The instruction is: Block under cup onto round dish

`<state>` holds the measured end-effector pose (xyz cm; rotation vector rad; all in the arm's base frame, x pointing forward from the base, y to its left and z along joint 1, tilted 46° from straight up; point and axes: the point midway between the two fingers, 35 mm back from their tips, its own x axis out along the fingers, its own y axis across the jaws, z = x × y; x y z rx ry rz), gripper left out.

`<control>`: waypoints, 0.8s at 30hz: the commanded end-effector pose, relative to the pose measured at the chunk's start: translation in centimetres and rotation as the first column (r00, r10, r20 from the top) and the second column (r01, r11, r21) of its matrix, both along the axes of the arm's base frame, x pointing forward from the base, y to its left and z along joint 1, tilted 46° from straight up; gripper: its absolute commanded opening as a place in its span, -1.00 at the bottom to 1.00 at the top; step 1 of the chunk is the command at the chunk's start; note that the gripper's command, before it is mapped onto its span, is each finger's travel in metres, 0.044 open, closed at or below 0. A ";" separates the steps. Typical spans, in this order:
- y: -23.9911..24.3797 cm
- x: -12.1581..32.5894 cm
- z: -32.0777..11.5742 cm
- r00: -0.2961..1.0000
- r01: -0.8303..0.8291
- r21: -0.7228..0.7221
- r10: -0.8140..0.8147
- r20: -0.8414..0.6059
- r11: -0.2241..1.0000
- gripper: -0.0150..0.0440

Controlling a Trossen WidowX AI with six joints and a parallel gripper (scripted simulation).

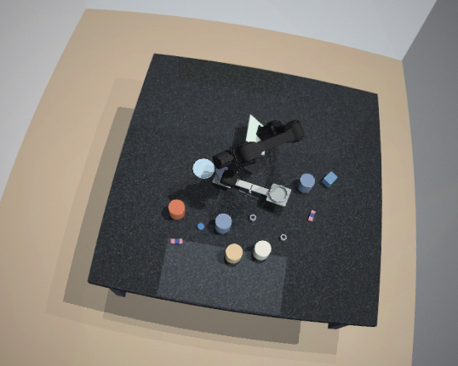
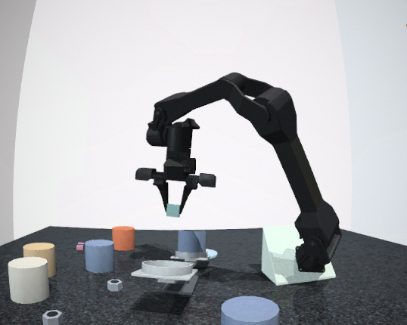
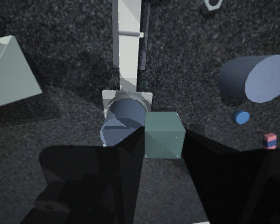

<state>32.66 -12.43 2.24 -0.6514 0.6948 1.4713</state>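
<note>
My gripper (image 2: 172, 210) (image 3: 160, 131) is shut on a teal block (image 2: 172, 211) (image 3: 163, 142). It holds the block high above the balance (image 1: 260, 189) (image 3: 129, 55), near the end that bears a cup. That blue cup (image 2: 191, 242) (image 3: 128, 111) stands upright on its end; in the top view the arm partly covers it. The other end's round holder (image 1: 278, 194) (image 2: 167, 269) is empty. Another blue cup (image 1: 306, 183) (image 2: 250, 311) stands on the table beside the empty end. The pale blue round dish (image 1: 203, 168) (image 2: 212, 253) lies just beyond the cup's end, with nothing on it.
A pale green wedge (image 1: 254, 131) (image 2: 268, 257) (image 3: 13, 75) stands near the arm's base. Another blue cylinder (image 1: 223, 223) (image 2: 100, 257) (image 3: 268, 79), an orange one (image 1: 176, 209) (image 2: 123, 239), a tan one (image 1: 233, 253) and a white one (image 1: 262, 249) (image 2: 29, 281) stand around the balance. A blue box (image 1: 330, 179) lies at the right.
</note>
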 end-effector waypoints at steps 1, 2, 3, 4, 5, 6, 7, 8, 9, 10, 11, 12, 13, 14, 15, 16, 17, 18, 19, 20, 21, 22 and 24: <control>-0.9 -0.5 -1.6 1.000 -0.008 -0.003 0.008 -0.006 1.000 -0.49; -1.1 -0.6 -2.0 1.000 -0.009 -0.003 0.009 -0.009 1.000 -0.49; -1.3 -0.8 -2.4 1.000 -0.010 -0.003 0.010 -0.012 1.000 -0.49; -1.5 -0.9 -2.8 1.000 -0.011 -0.002 0.011 -0.015 1.000 -0.49; -1.7 -1.0 -3.2 1.000 -0.012 -0.002 0.012 -0.017 1.000 -0.49; -1.9 -1.2 -3.5 1.000 -0.015 0.000 0.015 -0.017 1.000 -0.49; -2.1 -1.3 -3.9 1.000 -0.019 0.001 0.019 -0.017 1.000 -0.49; -2.3 -1.5 -4.3 1.000 -0.023 0.003 0.023 -0.017 1.000 -0.49; -2.4 -1.6 -4.6 1.000 -0.027 0.005 0.027 -0.017 1.000 -0.49; -2.6 -1.8 -5.0 0.999 -0.030 0.007 0.030 -0.017 1.000 -0.49; -2.8 -1.9 -5.4 0.999 -0.034 0.009 0.034 -0.016 0.999 -0.49; -3.0 -2.1 -5.8 0.999 -0.038 0.011 0.038 -0.016 0.999 -0.49; -3.1 -2.3 -6.1 0.999 -0.041 0.013 0.042 -0.016 0.999 -0.49; -3.3 -2.4 -6.5 0.999 -0.045 0.015 0.045 -0.015 0.999 -0.49; -3.4 -2.6 -6.9 0.999 -0.049 0.018 0.049 -0.015 0.999 -0.49; -3.6 -2.8 -7.2 0.999 -0.052 0.020 0.053 -0.014 0.998 -0.49; -3.7 -3.0 -7.6 0.998 -0.056 0.022 0.056 -0.014 0.998 -0.49; -3.9 -3.1 -8.0 0.998 -0.060 0.025 0.060 -0.013 0.998 -0.49; -4.0 -3.3 -8.3 0.998 -0.063 0.028 0.064 -0.013 0.998 -0.49; -4.2 -3.5 -8.7 0.998 -0.067 0.030 0.068 -0.012 0.997 -0.49; -4.3 -3.7 -9.1 0.997 -0.071 0.033 0.071 -0.011 0.997 -0.49; -4.4 -3.9 -9.4 0.997 -0.074 0.036 0.075 -0.010 0.997 -0.49; -4.7 -4.3 -10.2 0.997 -0.082 0.041 0.082 -0.009 0.996 -0.49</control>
